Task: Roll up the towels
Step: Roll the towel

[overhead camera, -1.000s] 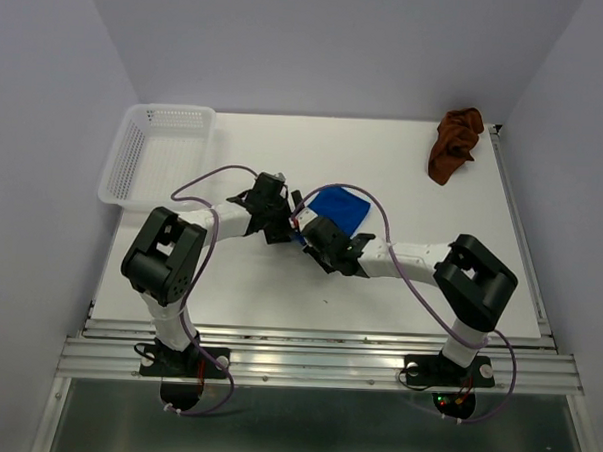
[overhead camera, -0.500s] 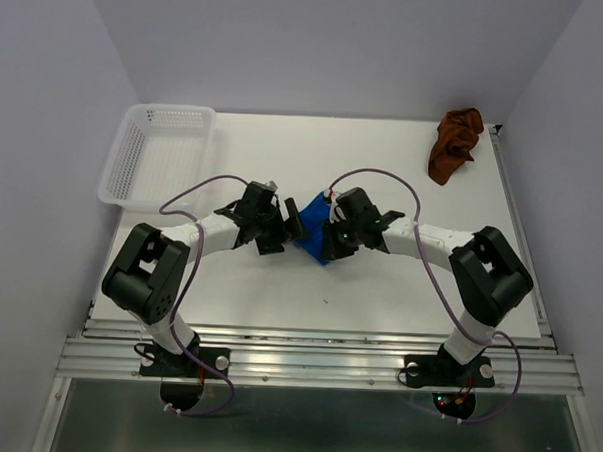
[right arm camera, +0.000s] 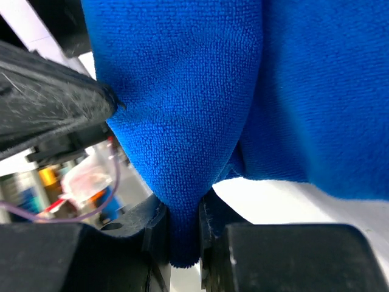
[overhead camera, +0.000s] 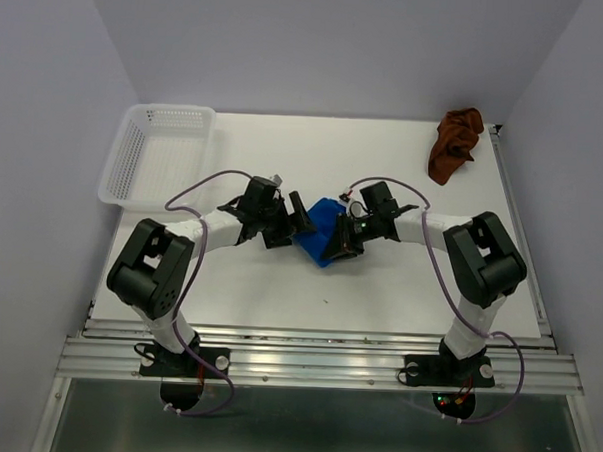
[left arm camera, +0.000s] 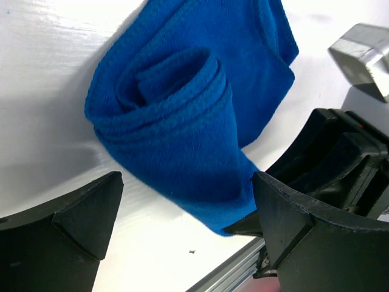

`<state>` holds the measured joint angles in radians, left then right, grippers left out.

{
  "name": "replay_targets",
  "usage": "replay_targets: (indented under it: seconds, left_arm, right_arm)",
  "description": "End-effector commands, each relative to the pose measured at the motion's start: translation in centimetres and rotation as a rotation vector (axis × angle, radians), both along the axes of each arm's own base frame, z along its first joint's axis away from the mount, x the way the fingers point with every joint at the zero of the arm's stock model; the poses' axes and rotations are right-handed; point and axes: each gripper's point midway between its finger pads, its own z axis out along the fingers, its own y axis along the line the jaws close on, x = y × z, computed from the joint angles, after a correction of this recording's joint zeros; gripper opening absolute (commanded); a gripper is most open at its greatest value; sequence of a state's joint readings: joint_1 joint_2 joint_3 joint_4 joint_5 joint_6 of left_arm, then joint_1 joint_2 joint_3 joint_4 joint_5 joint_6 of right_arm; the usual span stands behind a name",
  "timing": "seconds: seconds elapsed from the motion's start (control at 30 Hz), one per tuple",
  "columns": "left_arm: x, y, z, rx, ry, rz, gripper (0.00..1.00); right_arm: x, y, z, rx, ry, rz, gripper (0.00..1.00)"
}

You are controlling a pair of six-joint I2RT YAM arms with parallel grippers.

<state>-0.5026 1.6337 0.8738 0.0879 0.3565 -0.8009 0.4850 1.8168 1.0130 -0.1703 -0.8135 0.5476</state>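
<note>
White table [overhead camera: 278,295] within lilac walls [overhead camera: 46,125], blue towel [overhead camera: 319,227] at centre

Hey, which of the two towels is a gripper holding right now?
The blue towel, mid-table, pinched in the right gripper. The rust-brown towel lies crumpled at the far right corner, untouched.

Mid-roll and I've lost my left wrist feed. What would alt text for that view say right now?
A blue towel, partly rolled with its spiral end facing the camera, lies on the white table between the fingers of the wide-open left gripper. At the right, the right gripper pinches the towel's lower corner.
</note>
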Motion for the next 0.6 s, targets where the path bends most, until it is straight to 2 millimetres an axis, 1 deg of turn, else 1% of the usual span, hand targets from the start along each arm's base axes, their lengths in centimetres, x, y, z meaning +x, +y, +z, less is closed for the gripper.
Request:
replay_targets:
  seconds: [0.0, 0.1, 0.13, 0.17, 0.2, 0.23, 0.27, 0.3, 0.33, 0.37, 0.43, 0.47, 0.53, 0.57]
  left_arm:
    - [1.6, -1.4, 1.3, -0.027, -0.039, -0.021, 0.99]
    - [2.3, -1.4, 0.8, 0.006, -0.041, -0.009, 0.98]
    - [2.2, -1.2, 0.1, 0.034, -0.021, -0.004, 0.97]
    - [2.7, -1.1, 0.2, 0.056, -0.031, 0.012, 0.93]
    - [2.5, -0.9, -0.3, 0.078, -0.019, 0.009, 0.90]
    - [2.8, -1.1, -0.4, 0.087, -0.016, 0.010, 0.86]
    - [3.0, -1.0, -0.7, 0.098, -0.017, 0.017, 0.75]
    - [3.1, -1.1, -0.7, 0.106, -0.022, 0.018, 0.70]
    - [2.8, -0.8, -1.1, 0.133, 0.005, 0.022, 0.64]
    - [2.8, -0.7, -1.2, 0.149, 0.004, 0.027, 0.53]
    - [2.6, -0.1, -2.1, 0.209, 0.023, 0.042, 0.39]
    - [3.0, -0.3, -1.8, 0.225, 0.018, 0.045, 0.21]
    - [3.0, 0.4, -2.2, 0.289, 0.039, 0.060, 0.07]
    - [3.0, 0.7, -2.4, 0.310, 0.044, 0.066, 0.00]
  right_arm:
    - [-0.5, 0.7, 1.4, 0.113, 0.085, 0.038, 0.01]
    - [-0.5, 0.4, 1.0, 0.113, 0.106, 0.029, 0.01]
    - [-0.5, 0.4, 1.1, 0.116, 0.107, 0.028, 0.01]
    - [-0.3, 0.2, 1.1, 0.121, 0.122, 0.016, 0.01]
    - [-0.2, 0.1, 1.2, 0.138, 0.133, 0.013, 0.01]
    - [-0.2, 0.0, 1.0, 0.133, 0.137, 0.008, 0.01]
    - [-0.2, -0.1, 0.7, 0.123, 0.143, 0.000, 0.01]
    - [0.0, -0.4, 0.5, 0.126, 0.153, -0.009, 0.01]
    - [-0.2, -0.4, 0.4, 0.130, 0.163, -0.005, 0.02]
    - [-0.2, -0.4, 0.2, 0.129, 0.167, -0.004, 0.04]
    - [-0.2, -0.5, 0.1, 0.126, 0.150, 0.004, 0.09]
    - [-0.2, -0.5, 0.3, 0.128, 0.135, 0.010, 0.14]
    - [0.0, -0.6, 1.1, 0.129, 0.071, 0.029, 0.23]
    - [0.0, -0.8, 1.3, 0.118, 0.050, 0.031, 0.36]
